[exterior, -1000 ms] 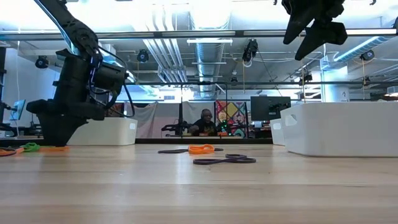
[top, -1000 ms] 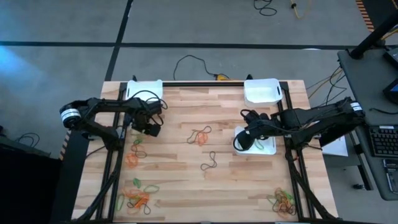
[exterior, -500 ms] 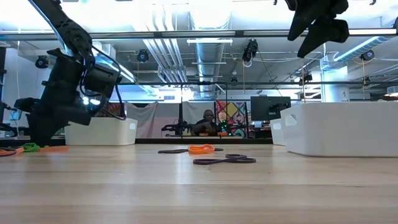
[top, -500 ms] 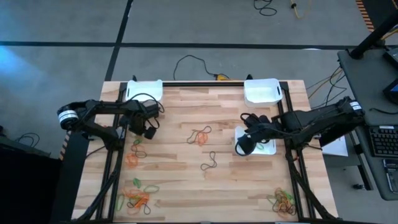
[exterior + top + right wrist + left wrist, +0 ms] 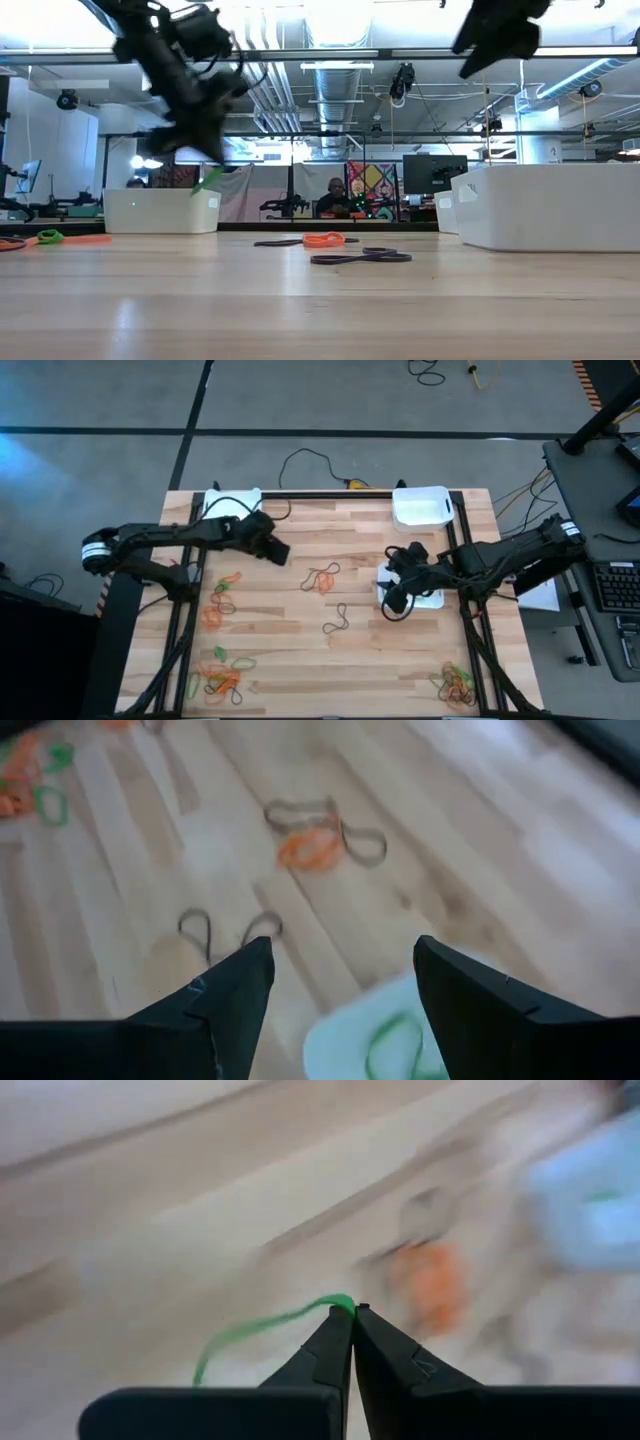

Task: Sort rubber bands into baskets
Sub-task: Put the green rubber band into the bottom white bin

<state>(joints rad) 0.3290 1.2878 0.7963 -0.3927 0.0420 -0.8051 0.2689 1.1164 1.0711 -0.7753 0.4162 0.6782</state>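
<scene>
My left gripper (image 5: pixel 279 552) hangs above the table, left of its middle. It is shut on a green rubber band (image 5: pixel 262 1324), which also shows in the low view (image 5: pixel 208 180). My right gripper (image 5: pixel 393 604) stands open above the near left corner of the right-hand basket (image 5: pixel 430 600). A green band (image 5: pixel 396 1040) lies in that basket. Nothing is between the open fingers (image 5: pixel 240 982). Two more baskets stand at the far edge, one left (image 5: pixel 232 505) and one right (image 5: pixel 420 506). Loose orange and dark bands (image 5: pixel 322 577) lie mid-table. My left gripper pinches the green band at one end of its loop (image 5: pixel 343 1302) between the very tips of its two fingers. The fingers slant down toward the table. The band is lifted clear and trails slack below the tips.
Dark bands (image 5: pixel 338 618) lie near the middle. Orange and green bands (image 5: pixel 220 598) lie at the left. Piles of bands sit at the near left (image 5: pixel 222 676) and near right (image 5: pixel 455 683) corners. Bare wood lies between them.
My left gripper has risen from the band group at the table's left and swung toward the middle, tipping up from a steep downward slant. A green band has come up off the table with it. My right gripper has stayed over its basket, rolling a little.
</scene>
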